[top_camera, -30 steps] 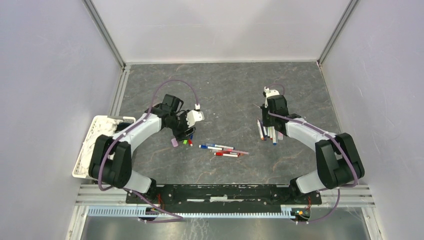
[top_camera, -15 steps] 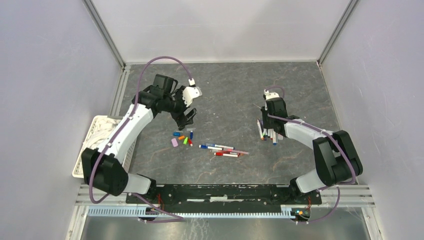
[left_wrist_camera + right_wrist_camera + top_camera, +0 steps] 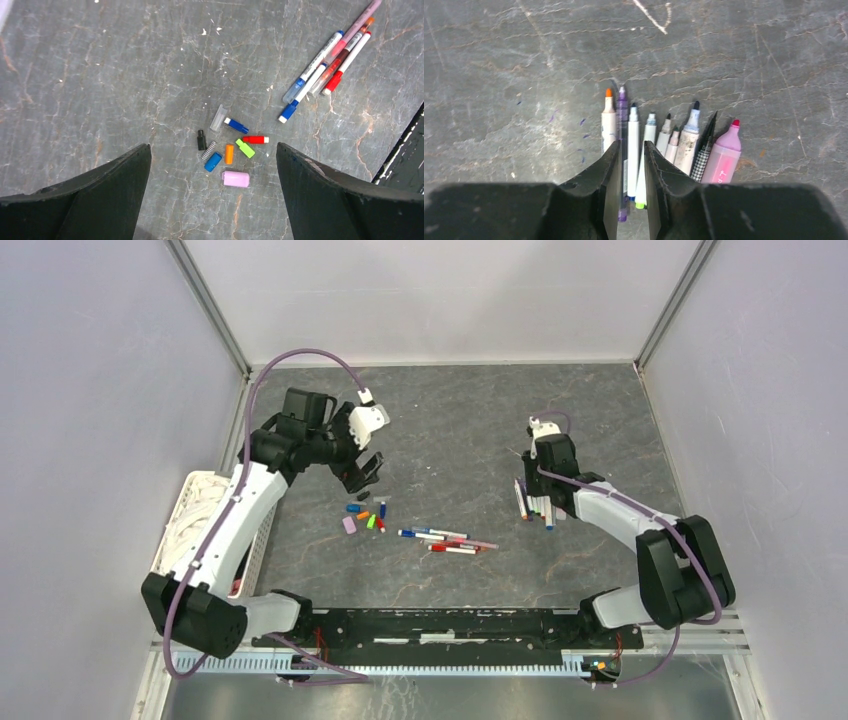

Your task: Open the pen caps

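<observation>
Five capped marker pens with white and pink barrels lie bunched on the grey marbled tabletop. Their long axes run left to right, to the near right of the left claw, about midway between the arms. That claw hangs released, jaws wide, above scattered stubby coloured plastic pen caps. The right claw, jaws narrow, straddles a row of uncapped pens at right; whether it grips one cannot be told.
</observation>
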You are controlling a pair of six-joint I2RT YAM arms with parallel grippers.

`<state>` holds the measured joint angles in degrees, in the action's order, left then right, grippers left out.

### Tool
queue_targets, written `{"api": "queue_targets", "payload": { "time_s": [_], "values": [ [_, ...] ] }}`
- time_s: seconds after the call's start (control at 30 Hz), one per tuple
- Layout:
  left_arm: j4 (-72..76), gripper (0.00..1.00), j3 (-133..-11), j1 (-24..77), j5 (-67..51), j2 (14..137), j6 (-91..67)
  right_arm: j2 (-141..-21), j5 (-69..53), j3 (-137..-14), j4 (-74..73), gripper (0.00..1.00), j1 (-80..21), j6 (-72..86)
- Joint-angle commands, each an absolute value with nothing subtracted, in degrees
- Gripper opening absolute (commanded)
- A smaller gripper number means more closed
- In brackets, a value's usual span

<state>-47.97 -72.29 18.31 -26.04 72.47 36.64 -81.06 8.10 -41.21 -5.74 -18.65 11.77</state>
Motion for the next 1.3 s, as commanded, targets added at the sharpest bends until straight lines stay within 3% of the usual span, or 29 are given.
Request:
{"api": "queue_targets", "payload": {
  "time_s": [0.0, 0.17, 0.43, 0.97, 1.27],
  "values": [
    [-47.38, 1.00, -75.18, 17.67, -26.47, 69.44, 33.04, -77.04, 4.80, -42.25, -5.72, 0.33, -24.21, 8.89],
    [-44.96, 1.00, -74.23, 16.68, -23.81, 68.25, 31.38, -77.70, -3.52, -43.68, -7.12, 0.47, -37.02, 0.71],
    [-46.32, 1.00, -72.10, 15.64, -25.40, 67.56, 32.15, -85.74, -6.68, -46.47, -7.83, 0.42, -45.90, -3.46],
    [-49.63, 1.00, -71.46, 15.64, -27.29, 68.27, 35.50, -96.84, -2.99, -52.12, -10.35, 0.33, -46.75, -4.75],
    [-50.27, 1.00, -71.95, 15.64, -27.66, 68.29, 36.09, -91.92, -1.85, -52.95, -8.87, 0.45, -46.87, -3.84]
  ]
}}
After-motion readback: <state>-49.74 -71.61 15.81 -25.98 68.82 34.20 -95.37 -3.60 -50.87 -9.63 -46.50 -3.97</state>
